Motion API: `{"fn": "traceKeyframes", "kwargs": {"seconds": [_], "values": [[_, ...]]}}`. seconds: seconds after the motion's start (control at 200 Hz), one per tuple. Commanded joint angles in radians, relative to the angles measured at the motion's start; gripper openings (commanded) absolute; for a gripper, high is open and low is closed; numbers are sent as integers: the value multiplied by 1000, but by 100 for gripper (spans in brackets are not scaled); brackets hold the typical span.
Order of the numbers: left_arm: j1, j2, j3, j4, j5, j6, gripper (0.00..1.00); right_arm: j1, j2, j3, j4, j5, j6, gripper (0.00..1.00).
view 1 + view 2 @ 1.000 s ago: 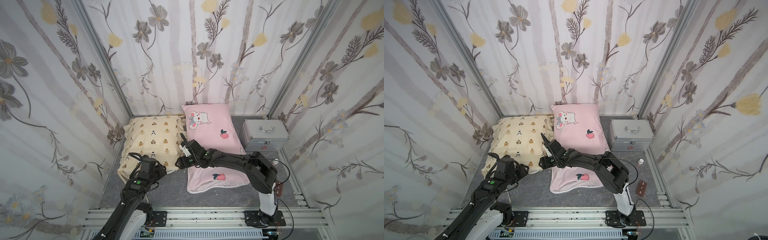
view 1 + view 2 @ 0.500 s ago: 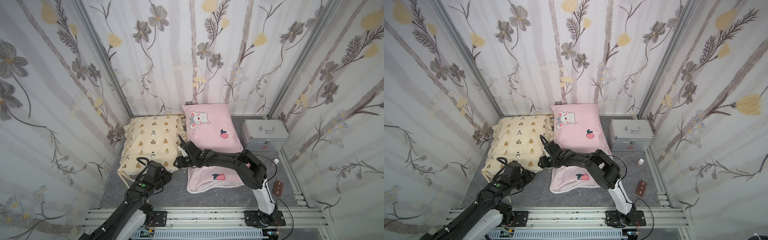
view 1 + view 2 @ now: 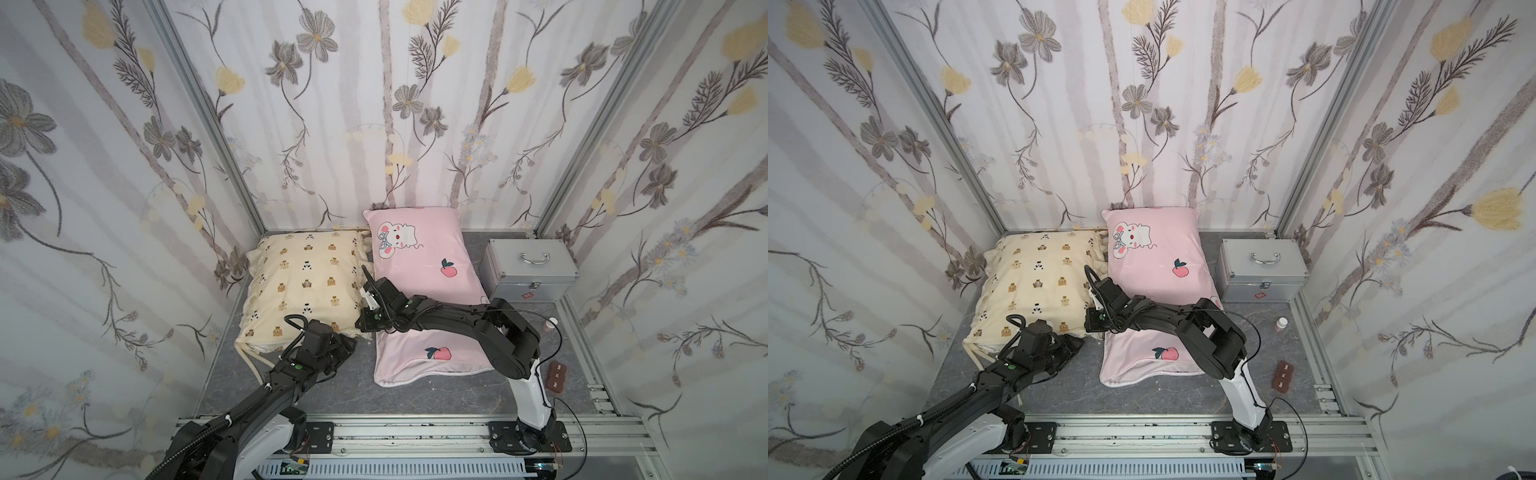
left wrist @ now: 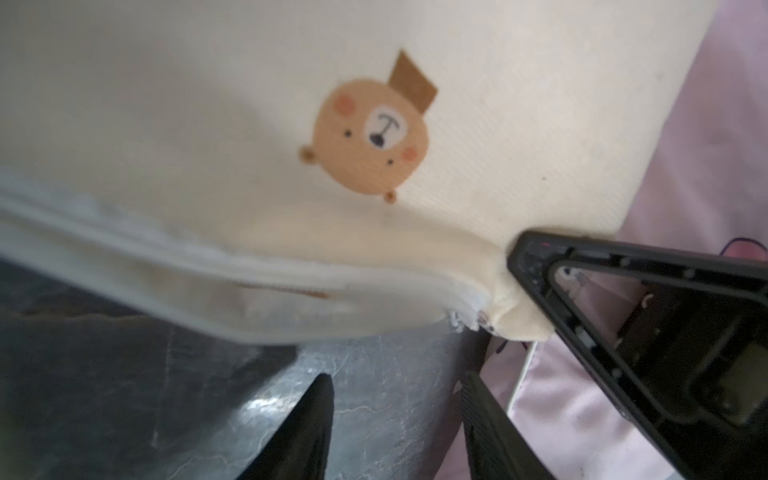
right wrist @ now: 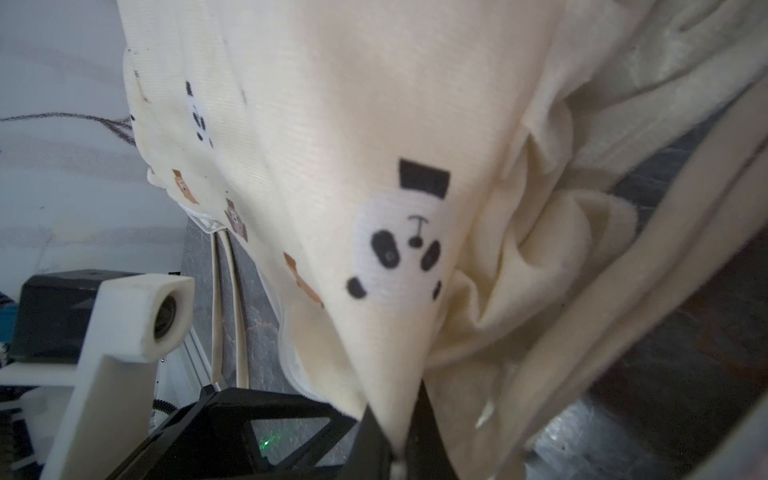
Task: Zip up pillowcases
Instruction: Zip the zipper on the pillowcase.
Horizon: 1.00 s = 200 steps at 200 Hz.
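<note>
The cream pillowcase [image 3: 303,282] [image 3: 1038,282] with small bears lies at the left, and the pink pillowcase [image 3: 424,257] [image 3: 1158,257] with peaches lies beside it. My right arm reaches across the pink one. My right gripper [image 3: 362,326] [image 5: 395,440] is shut on the cream pillowcase's [image 5: 374,124] near right corner. My left gripper [image 3: 347,345] [image 4: 397,386] hovers open over the grey floor just in front of that corner, holding nothing. In the left wrist view the cream pillowcase's [image 4: 291,104] front seam gapes, showing white filling inside.
A silver metal case [image 3: 528,270] stands right of the pink pillowcase. A small white bottle [image 3: 550,324] and a brown block [image 3: 557,376] lie near the right edge. Cream tie straps [image 3: 249,361] trail from the cream pillowcase's near left corner. Patterned walls enclose three sides.
My right gripper has shut on the cream pillowcase's corner. My left gripper has slid right along the pillowcase's front edge toward that corner.
</note>
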Motion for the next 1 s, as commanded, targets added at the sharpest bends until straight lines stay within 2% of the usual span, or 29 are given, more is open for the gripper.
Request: {"fn": "traceKeyframes", "kwargs": {"seconds": [0.0, 0.205, 0.545, 0.994], "values": [[10, 7, 5, 85, -14, -19, 52, -8, -24, -7, 22, -55, 28, 4], [30, 49, 62, 75, 11, 23, 42, -12, -27, -8, 8, -77, 27, 3], [37, 93, 74, 83, 15, 32, 26, -11, -31, -8, -9, -60, 5, 3], [40, 158, 112, 74, 7, 71, 23, -11, -33, -14, -6, -77, 0, 1]]}}
